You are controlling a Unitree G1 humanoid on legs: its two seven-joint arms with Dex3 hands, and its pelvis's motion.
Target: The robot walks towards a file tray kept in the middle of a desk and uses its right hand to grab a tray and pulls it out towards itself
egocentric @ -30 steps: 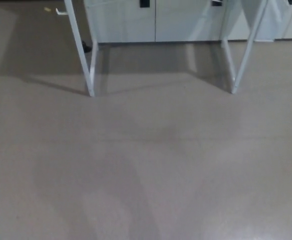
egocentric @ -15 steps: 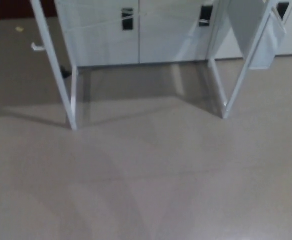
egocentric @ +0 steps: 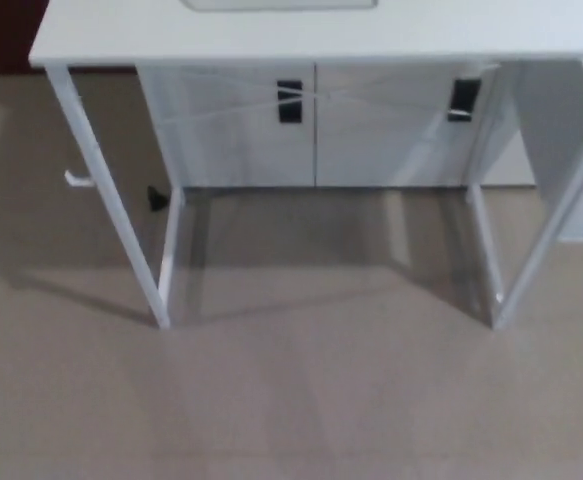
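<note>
1. Head view: bare grey floor point(egocentric: 301, 400) fills the near ground.
2. White desk point(egocentric: 271, 40) stands beyond, legs apart, open space beneath.
3. A grey line, maybe of the file tray point(egocentric: 279, 4), barely shows at the picture's top edge.
4. Neither robot hand shows, so their state cannot be told.

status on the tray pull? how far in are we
Early, approach phase only. Done: the desk is in front of the robot, its top and white legs in the head view, with grey floor between. In hand: nothing; neither robot hand shows. A grey line on the desk top, at the picture's top edge, may be the file tray, too cropped to tell. Left: close in, reach with the right hand, grab, pull out.
</note>
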